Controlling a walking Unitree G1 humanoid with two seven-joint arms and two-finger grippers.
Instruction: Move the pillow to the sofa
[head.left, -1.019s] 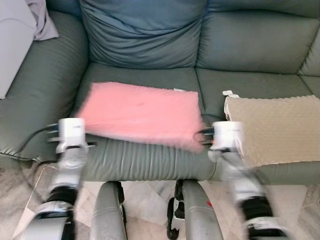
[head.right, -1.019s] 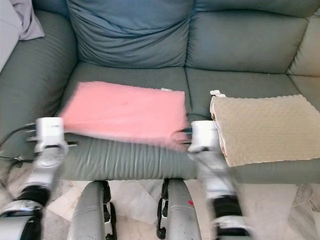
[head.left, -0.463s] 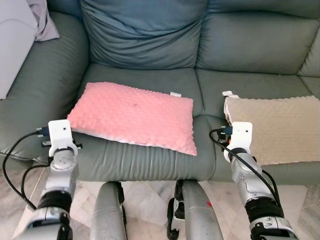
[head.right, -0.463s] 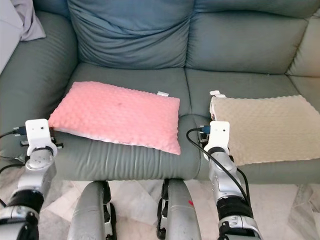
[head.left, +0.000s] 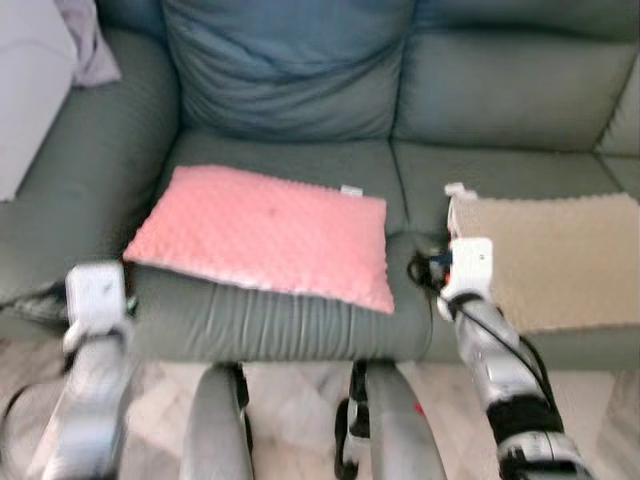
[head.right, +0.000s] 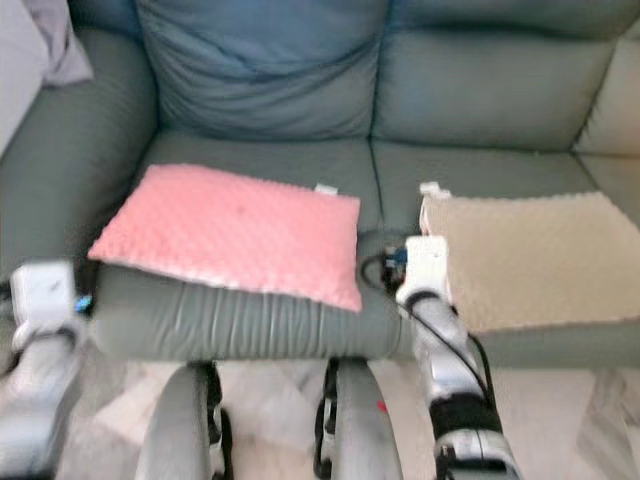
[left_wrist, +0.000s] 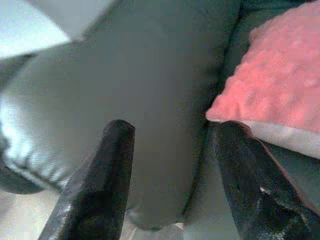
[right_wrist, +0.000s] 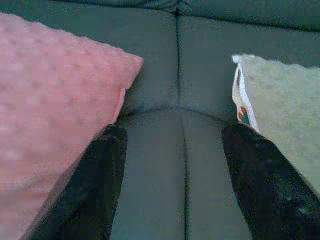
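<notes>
The pink pillow (head.left: 265, 236) lies flat on the sofa (head.left: 290, 75), on the left seat cushion in the middle of the frame, its front edge hanging a little over the seat's rounded lip. Nothing of mine touches it. To the right of it, on the next seat, a beige pillow (head.left: 555, 255) lies flat too.

My left claw (left_wrist: 175, 185) is spread wide, with nothing between its fingers; it looks at the sofa's armrest and the near corner of the pink pillow, just clear of it. In the eye view that arm sits low in the lower left of the frame, blurred. My right claw (right_wrist: 175, 185) is also spread and empty, pointing at the dip between the two seats, with the pink pillow off one finger and the beige one off the other.

By my reckoning the job is as good as done: the pillow rests on the sofa and both claws are free. All that seems left is to draw my arms away, and perhaps nudge the overhanging edge further in.
</notes>
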